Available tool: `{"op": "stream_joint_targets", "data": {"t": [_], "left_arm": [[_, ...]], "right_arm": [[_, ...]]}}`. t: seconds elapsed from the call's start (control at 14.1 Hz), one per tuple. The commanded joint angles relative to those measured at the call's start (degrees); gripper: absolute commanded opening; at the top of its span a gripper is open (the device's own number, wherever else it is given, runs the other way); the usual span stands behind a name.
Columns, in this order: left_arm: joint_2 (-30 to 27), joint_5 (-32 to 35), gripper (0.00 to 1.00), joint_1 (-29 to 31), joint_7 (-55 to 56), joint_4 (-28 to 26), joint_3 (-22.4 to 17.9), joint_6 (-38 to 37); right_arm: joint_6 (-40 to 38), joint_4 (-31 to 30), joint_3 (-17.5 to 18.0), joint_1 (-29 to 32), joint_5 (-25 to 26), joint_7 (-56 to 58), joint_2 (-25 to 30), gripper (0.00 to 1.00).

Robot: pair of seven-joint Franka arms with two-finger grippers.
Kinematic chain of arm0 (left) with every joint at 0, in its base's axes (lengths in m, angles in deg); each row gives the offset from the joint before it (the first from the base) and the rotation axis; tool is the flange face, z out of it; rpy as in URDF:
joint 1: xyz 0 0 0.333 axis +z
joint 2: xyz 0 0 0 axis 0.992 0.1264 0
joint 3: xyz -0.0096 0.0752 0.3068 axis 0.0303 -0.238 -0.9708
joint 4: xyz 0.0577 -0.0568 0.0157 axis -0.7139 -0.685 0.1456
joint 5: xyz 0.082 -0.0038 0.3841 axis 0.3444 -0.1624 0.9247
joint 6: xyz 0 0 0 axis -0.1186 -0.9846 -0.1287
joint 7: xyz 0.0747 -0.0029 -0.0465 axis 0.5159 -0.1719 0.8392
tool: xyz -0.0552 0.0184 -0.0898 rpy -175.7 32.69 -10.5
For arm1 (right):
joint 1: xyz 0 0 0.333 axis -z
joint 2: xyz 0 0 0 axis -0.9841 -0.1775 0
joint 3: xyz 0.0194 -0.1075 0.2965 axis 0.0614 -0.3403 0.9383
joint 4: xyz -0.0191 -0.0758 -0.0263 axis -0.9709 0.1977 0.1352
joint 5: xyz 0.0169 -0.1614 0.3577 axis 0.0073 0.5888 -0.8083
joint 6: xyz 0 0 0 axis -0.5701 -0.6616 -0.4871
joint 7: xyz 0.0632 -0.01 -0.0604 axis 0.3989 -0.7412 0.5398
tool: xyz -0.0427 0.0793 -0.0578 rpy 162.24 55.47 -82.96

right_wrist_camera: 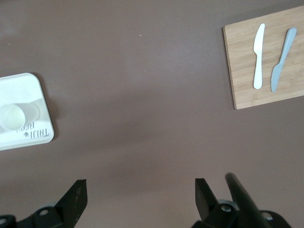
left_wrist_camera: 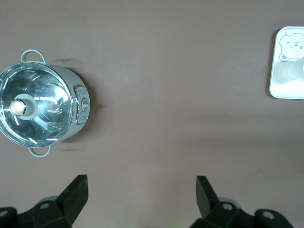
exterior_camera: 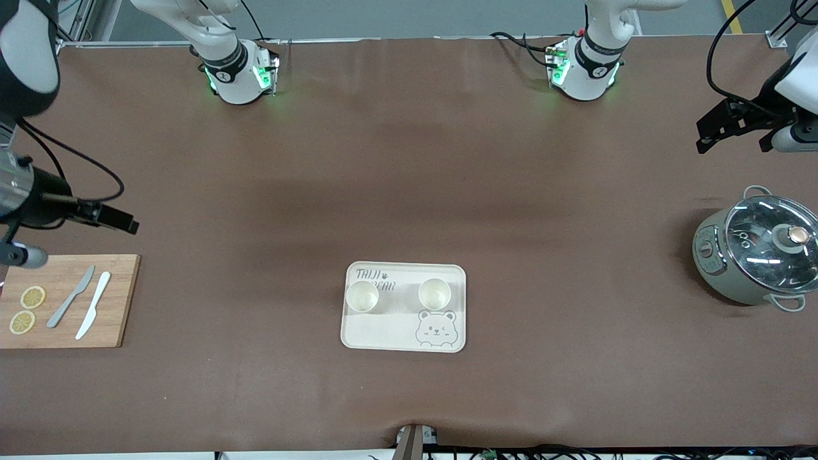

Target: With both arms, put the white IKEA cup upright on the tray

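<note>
Cups [exterior_camera: 362, 297] [exterior_camera: 434, 294] stand upright on tray [exterior_camera: 383, 332]; left tool [left_wrist_camera: 141, 190] and right tool [right_wrist_camera: 140, 192] hang spread apart.

Light wooden rectangular cutting board [exterior_camera: 70, 300] at the right arm's end of the table, near the front camera edge. On it: two round yellow lemon slices [exterior_camera: 27, 309], one nearer the camera than the other, not touching; a grey plastic knife [exterior_camera: 71, 296] and a white plastic knife [exterior_camera: 93, 305] lying side by side, both slanted, close but apart. Right wrist view shows the board [right_wrist_camera: 266, 57] with the white knife [right_wrist_camera: 258, 56] and grey knife [right_wrist_camera: 282, 59]. Sage-green round electric pot with clear glass lid and pale knob [exterior_camera: 757, 250] at the left arm's end, lid on, two loop handles; also in left wrist view [left_wrist_camera: 42, 109]. Brown matte table cover [exterior_camera: 409, 179] under everything
</note>
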Motion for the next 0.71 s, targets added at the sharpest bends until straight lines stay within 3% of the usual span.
{"op": "stream_joint_targets", "data": {"t": [0.0,0.64], "left_arm": [[-0.6,-1.0,1.00,0.4,0.1,-0.4,0.0,-0.2],[-1.1,-1.0,1.00,1.1,0.1,-0.5,0.0,0.0]], "right_arm": [[-1.2,-4.5,0.6,-1.9,1.5,1.3,7.0,1.00],[-8.1,-3.6,-0.2,-1.2,1.7,12.0,10.7,1.00]]}}
